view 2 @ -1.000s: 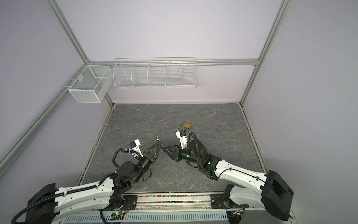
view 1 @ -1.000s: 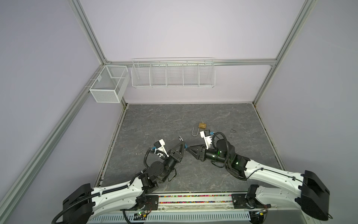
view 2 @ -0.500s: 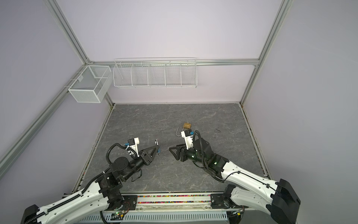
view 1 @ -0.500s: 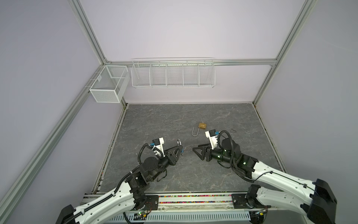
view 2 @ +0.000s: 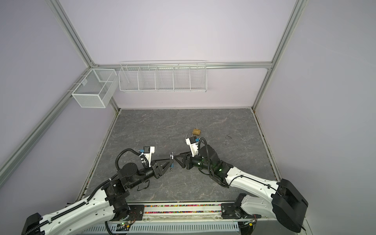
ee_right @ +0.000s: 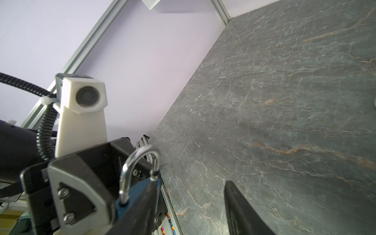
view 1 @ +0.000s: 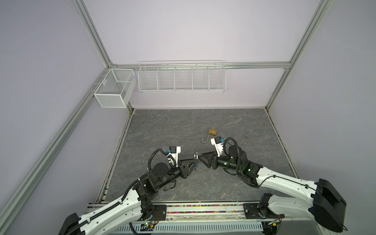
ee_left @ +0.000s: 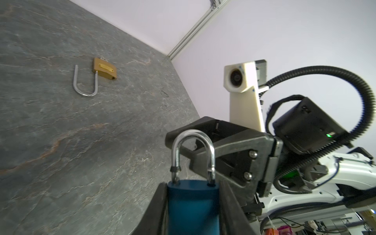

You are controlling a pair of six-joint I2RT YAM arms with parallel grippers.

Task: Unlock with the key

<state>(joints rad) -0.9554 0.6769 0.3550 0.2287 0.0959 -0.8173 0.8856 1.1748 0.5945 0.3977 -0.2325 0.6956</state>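
Jaws of left gripper (ee_left: 192,189) clamped on blue padlock (ee_left: 193,209) body, shackle pointing up | right gripper (ee_right: 192,183) jaws apart, empty, just beside that shackle | brass padlock (view 1: 212,131) on table (view 1: 162,126) behind, shackle swung open

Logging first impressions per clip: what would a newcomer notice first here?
The left pincer grips a blue padlock, shackle pointing up beside the open right pincer, nose to nose above the front middle of the table. Behind them a brass padlock lies flat with its shackle swung open.
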